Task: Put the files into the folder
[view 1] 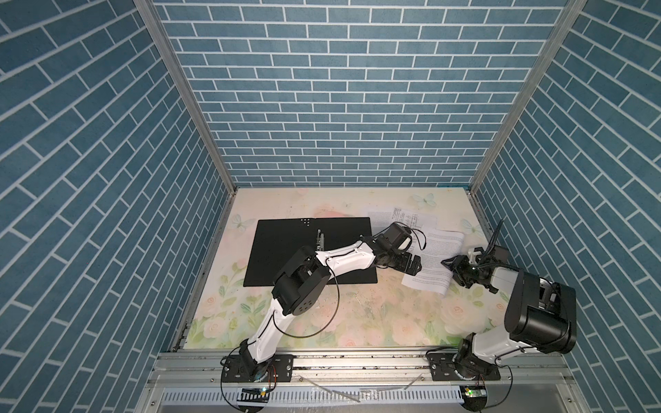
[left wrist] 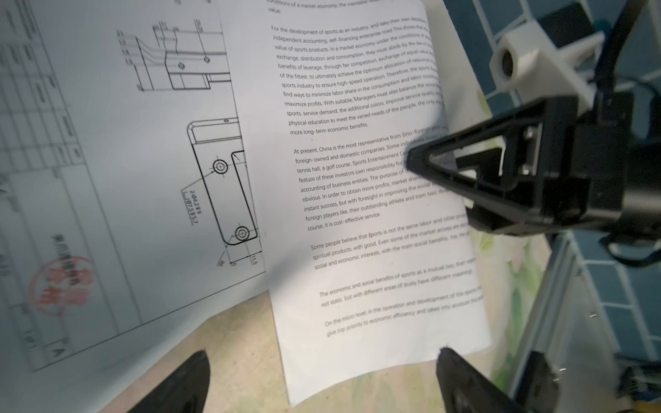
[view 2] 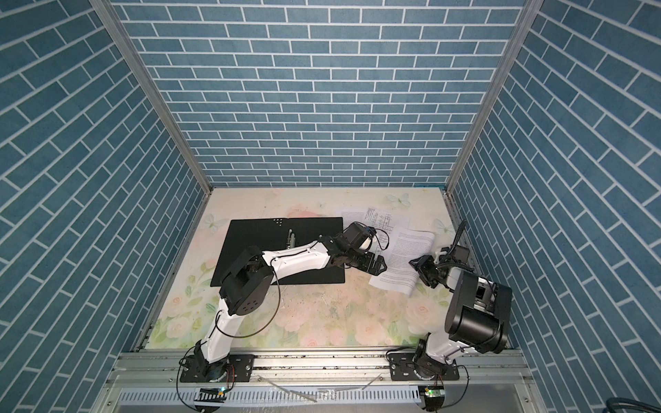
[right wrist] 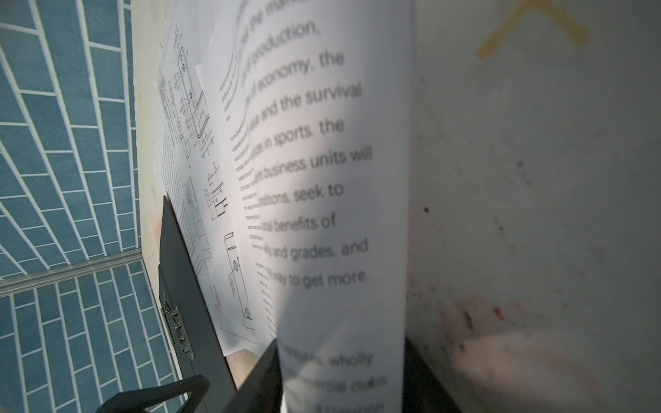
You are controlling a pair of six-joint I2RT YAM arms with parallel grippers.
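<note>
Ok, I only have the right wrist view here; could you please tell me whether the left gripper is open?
Observer: Yes, the left gripper is open, jaws wide apart, at the text sheet edge nearest the folder.
Operator: Thanks. Does the folder lie fully open?
Observer: Yes, in both top views it lies flat, black inside up, partly under the left arm.
Operator: Which edge does the right gripper hold?
Observer: The edge away from the folder, curled up off the table.
</note>
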